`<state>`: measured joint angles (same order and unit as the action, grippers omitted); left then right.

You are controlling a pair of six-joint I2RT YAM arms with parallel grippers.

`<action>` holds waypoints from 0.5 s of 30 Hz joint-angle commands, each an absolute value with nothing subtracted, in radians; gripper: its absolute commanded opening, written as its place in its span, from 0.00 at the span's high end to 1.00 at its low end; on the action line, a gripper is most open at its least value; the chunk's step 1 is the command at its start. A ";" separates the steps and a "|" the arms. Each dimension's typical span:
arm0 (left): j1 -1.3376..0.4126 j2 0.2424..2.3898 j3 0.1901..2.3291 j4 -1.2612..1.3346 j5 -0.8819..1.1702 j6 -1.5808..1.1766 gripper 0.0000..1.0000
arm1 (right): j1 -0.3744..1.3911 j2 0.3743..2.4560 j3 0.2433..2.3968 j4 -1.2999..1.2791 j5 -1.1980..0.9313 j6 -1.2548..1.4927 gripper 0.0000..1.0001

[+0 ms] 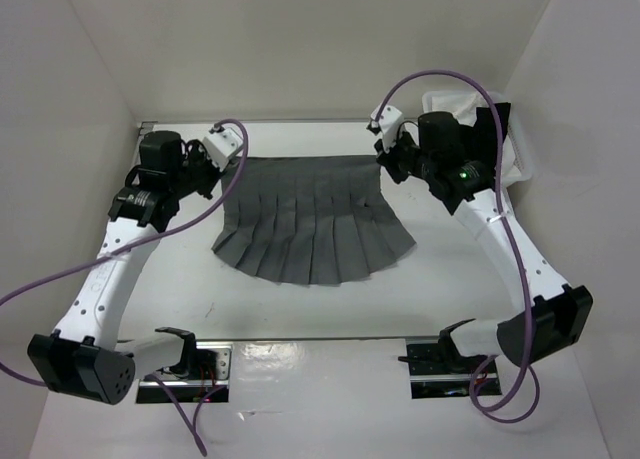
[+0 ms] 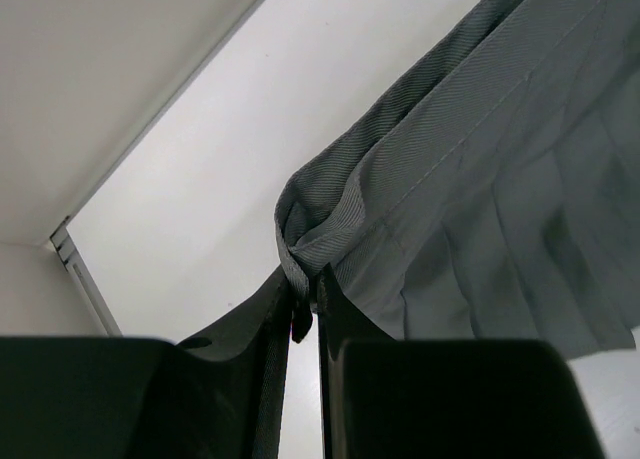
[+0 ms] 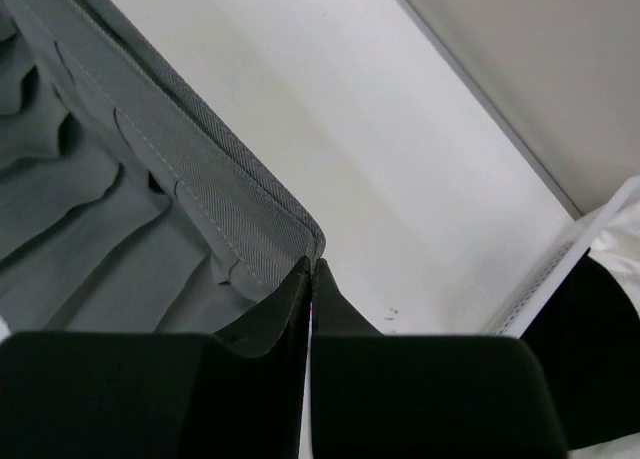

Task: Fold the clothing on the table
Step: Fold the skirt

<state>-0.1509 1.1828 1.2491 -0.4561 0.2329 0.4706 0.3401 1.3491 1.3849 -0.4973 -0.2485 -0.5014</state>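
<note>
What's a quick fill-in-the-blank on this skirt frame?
1. The left fingers and right fingers each pinch a corner of the skirt's ____.
2. The skirt's colour is ____.
3. The basket stands on the ____ arm's side of the table.
Missing words: waistband; grey; right.

Skirt (image 1: 315, 224) is showing medium grey all over, its long pleats reading as darker stripes. Bench (image 1: 320, 314) is looking plain white. Arms (image 1: 110, 279) are wearing white shells with black joints and trailing purple cables (image 1: 240, 164). Far right, a white basket (image 3: 548, 271) is holding black and white fabric.
</note>
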 commanded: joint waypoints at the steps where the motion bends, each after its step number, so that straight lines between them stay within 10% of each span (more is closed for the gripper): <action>1: -0.129 1.098 1.232 -0.540 0.137 0.557 1.00 | 0.322 1.230 1.352 -0.564 -0.173 -0.575 1.00; 15: -0.138 0.954 0.988 -0.718 0.170 0.733 1.00 | 0.484 1.104 1.097 -0.781 -0.276 -0.630 1.00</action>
<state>-0.1539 0.9813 1.0164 -0.6601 0.2646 0.6529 0.4404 1.1030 1.1511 -0.6834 -0.3790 -0.5972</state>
